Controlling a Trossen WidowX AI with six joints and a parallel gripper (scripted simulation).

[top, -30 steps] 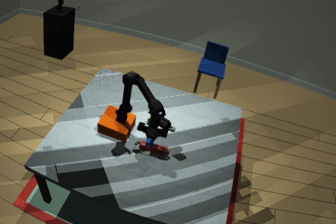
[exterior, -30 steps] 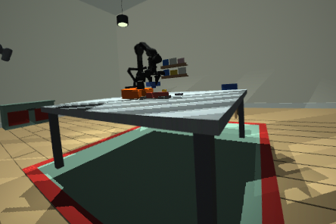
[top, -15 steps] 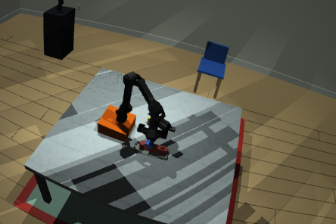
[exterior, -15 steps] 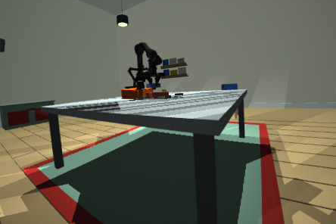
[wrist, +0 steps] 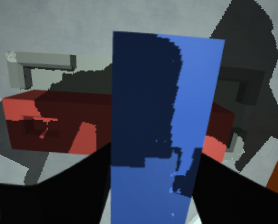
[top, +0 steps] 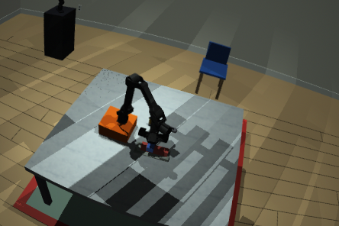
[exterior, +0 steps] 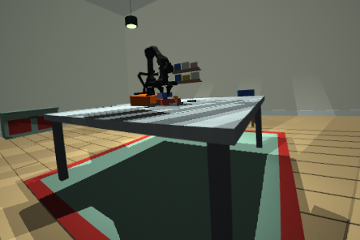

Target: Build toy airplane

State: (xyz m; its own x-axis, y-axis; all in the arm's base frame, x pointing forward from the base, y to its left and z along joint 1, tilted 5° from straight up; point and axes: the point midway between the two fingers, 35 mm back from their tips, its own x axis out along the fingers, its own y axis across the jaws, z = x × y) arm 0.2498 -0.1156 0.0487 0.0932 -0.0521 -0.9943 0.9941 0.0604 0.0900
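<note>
The red fuselage lies low over the bench, with the pale grey cradle showing along its side; whether it sits fully flat there cannot be told. The hand is above the fuselage, its fingers partly open and closed on the blue wing. The wing crosses over the fuselage, hiding part of its top, so whether the tab is in the socket cannot be told. A rectangular socket shows near one end of the fuselage. A small yellow piece is near the fuselage, partly hidden. The orange block stands beside the fuselage, apart from it in the top view.
</note>
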